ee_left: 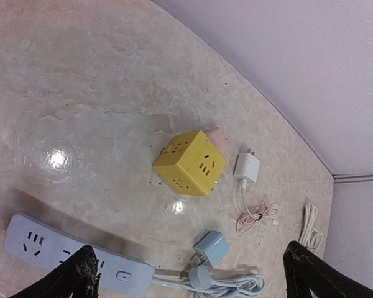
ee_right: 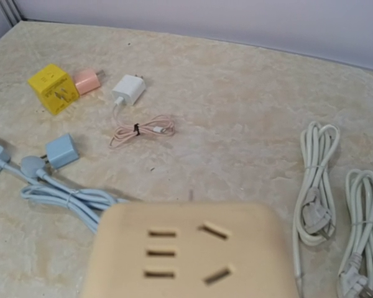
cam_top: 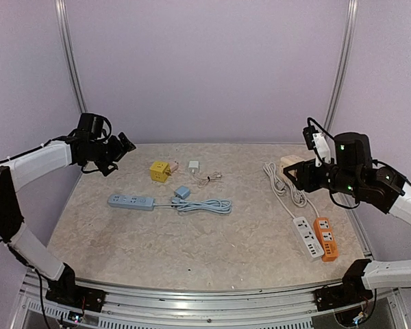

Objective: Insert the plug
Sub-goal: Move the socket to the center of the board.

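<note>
One by one, near to far, entered as follows. Logged orange power strip [cam_top: 326,239] and white power strip [cam_top: 307,236] side by side at near right of table [cam_top: 192,253]. Logged blue power strip [cam_top: 131,201] at mid-left, laid lengthwise left to right, with blue plug [cam_top: 183,192] just beside its right end, not inserted, and coiled blue cable [cam_top: 209,205] next to it. Judged this the plug for the task, though could not rule out white cords [cam_top: 281,184] at right. Found right gripper [cam_top: 292,171] raised over those cords, clamped on beige socket cube [ee_right: 186,248], socket face turned to its wrist camera. Listed yellow socket cube [cam_top: 159,171], pink adapter [cam_top: 173,166] touching it, and white charger [cam_top: 193,166] farther back. Found left gripper [cam_top: 122,147] farthest, raised at far left, fingers wide apart, holding nothing. Placed blue plug to right of and below left gripper, toward near edge; reckoned left arm nearer than right. Could not tell prong direction.
</note>
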You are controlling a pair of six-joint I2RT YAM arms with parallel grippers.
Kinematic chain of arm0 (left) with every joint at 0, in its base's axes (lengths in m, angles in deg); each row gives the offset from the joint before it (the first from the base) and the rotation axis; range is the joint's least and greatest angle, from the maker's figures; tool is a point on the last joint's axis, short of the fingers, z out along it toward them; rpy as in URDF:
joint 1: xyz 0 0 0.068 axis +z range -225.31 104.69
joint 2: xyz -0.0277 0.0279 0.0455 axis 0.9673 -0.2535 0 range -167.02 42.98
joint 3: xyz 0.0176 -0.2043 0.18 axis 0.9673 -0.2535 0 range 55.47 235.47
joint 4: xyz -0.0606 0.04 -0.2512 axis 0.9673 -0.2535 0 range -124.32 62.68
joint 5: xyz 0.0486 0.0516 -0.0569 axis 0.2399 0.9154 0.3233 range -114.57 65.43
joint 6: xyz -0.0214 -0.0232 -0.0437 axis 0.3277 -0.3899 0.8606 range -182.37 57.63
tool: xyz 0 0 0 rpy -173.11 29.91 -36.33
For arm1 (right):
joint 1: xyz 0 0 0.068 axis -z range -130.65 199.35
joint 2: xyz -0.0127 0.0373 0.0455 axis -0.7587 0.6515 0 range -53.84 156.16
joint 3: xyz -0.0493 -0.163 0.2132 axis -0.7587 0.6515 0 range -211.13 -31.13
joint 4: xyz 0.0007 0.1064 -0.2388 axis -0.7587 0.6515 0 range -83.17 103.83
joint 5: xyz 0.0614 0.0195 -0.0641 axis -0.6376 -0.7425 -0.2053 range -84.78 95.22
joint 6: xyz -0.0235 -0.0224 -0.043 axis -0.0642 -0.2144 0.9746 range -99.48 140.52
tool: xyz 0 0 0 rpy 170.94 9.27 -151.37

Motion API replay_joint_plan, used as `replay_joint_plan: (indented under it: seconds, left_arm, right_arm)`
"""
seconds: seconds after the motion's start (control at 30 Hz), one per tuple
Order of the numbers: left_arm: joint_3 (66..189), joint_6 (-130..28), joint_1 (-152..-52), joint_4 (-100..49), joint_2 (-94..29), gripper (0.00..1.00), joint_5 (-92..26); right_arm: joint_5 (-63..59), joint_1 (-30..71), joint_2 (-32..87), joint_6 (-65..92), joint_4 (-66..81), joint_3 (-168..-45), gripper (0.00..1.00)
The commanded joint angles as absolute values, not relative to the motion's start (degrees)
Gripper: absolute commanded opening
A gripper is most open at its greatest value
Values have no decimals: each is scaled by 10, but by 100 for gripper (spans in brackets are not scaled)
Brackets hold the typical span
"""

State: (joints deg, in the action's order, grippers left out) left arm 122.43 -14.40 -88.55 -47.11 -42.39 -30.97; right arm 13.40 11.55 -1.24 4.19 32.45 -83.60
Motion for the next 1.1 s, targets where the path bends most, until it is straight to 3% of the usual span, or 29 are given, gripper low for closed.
replay_joint_plan:
  seconds: [0.0, 0.57, 0.83, 1.07]
  left_arm:
    - [1266, -184, -867, -534, -506, 99, -309]
    - [1349, -204, -817, -541, -699, 99, -337]
    - [1361, -207, -818, -562, -730, 99, -330]
    - [1299, -174, -853, -546, -701, 99, -343]
  right_arm:
    - [132, 122, -32, 40, 312, -825, 0]
    - [128, 122, -17, 34, 313, -829, 0]
    - [119, 122, -5, 32, 307, -835, 0]
    - [121, 122, -6, 31, 303, -831, 0]
